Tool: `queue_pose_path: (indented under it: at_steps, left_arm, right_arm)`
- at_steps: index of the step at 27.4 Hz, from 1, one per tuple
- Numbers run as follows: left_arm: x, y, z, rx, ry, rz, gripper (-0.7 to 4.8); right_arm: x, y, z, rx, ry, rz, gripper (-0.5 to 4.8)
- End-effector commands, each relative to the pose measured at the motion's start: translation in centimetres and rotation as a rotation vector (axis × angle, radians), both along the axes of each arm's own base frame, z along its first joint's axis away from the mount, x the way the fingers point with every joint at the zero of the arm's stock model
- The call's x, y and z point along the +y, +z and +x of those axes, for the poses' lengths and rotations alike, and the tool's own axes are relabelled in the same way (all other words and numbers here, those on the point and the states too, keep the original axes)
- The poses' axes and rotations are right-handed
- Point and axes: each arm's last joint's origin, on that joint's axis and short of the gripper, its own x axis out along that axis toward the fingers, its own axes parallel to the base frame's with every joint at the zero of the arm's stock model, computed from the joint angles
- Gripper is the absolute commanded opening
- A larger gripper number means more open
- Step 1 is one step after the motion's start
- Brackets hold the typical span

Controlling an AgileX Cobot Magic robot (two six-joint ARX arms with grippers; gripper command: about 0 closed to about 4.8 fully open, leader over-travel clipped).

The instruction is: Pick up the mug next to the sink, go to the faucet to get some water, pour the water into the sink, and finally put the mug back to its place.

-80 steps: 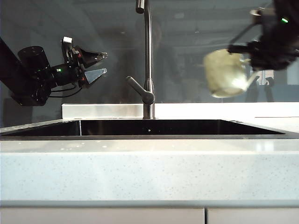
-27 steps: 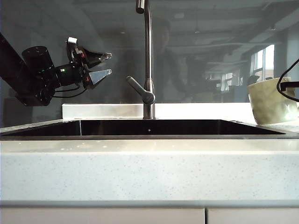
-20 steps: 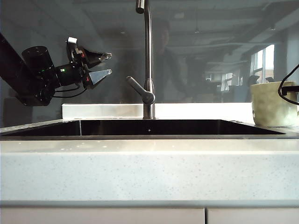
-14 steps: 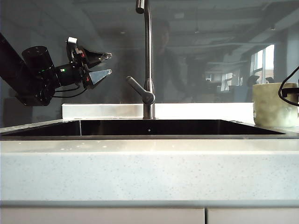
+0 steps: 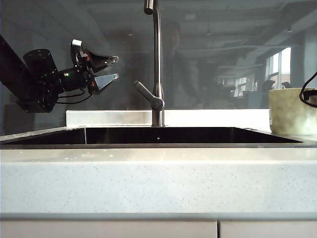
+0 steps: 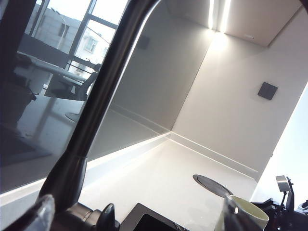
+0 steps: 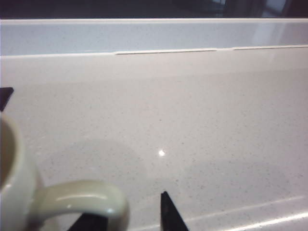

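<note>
The pale cream-green mug stands upright on the white counter, right of the sink. In the right wrist view its handle curves over one black finger. The other finger stands clear of it, so my right gripper is open around the handle. Only that gripper's cable shows at the exterior view's right edge. My left gripper hangs open and empty in the air left of the faucet. Its wrist view shows the faucet pipe, the lever and the mug beyond.
A white ledge runs along the glass wall behind the sink. A round dark disc lies in the counter near the mug. A dark square plate sits on the side wall. The counter's front edge spans the foreground.
The mug came down from a raised, tilted hold to stand upright on the counter. The right gripper's jaws opened off the handle. The left arm has not moved.
</note>
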Motion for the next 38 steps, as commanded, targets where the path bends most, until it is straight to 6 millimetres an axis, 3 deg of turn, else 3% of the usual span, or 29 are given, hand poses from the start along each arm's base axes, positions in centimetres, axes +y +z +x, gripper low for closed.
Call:
queue_pose_path:
  at_steps: [1, 16, 24, 27, 28, 31, 33, 34, 38]
  left_arm:
    - [-0.1, 0.4, -0.2, -0.016, -0.006, 0.001, 4.79]
    - [-0.1, 0.4, -0.3, 0.032, -0.05, 0.013, 4.79]
    - [0.0, 1.3, -1.3, 0.0, -0.097, -0.038, 4.79]
    - [0.0, 1.9, -1.6, 0.073, -0.142, -0.054, 4.79]
    - [0.0, 2.0, -1.6, 0.083, -0.148, -0.055, 4.58]
    - [0.0, 2.6, -1.8, 0.089, -0.156, -0.057, 2.59]
    - [0.0, 3.3, -2.0, 0.074, -0.156, -0.056, 0.59]
    - [0.0, 3.7, -2.1, 0.063, -0.155, -0.056, -0.13]
    - [0.2, 5.9, -2.8, 0.021, -0.15, -0.061, -0.05]
  right_arm:
    - [0.0, 0.9, -0.2, -0.024, -0.008, -0.004, 1.53]
    - [0.4, 1.8, -1.2, 0.039, 0.007, 0.013, 1.54]
    - [1.6, 4.8, -3.7, 0.05, 0.046, 0.014, 1.53]
    - [3.2, 7.3, -6.4, 0.021, 0.102, 0.072, 1.31]
    - [3.5, 7.8, -7.1, 0.013, 0.116, 0.085, 1.01]
    - [4.7, 9.3, -9.4, -0.023, 0.189, 0.118, -0.1]
    - [5.2, 10.1, -10.8, -0.054, 0.224, 0.134, -0.09]
    - [5.4, 10.5, -11.5, -0.071, 0.238, 0.139, -0.09]
    - [5.8, 11.8, -14.6, -0.141, 0.291, 0.167, -0.09]
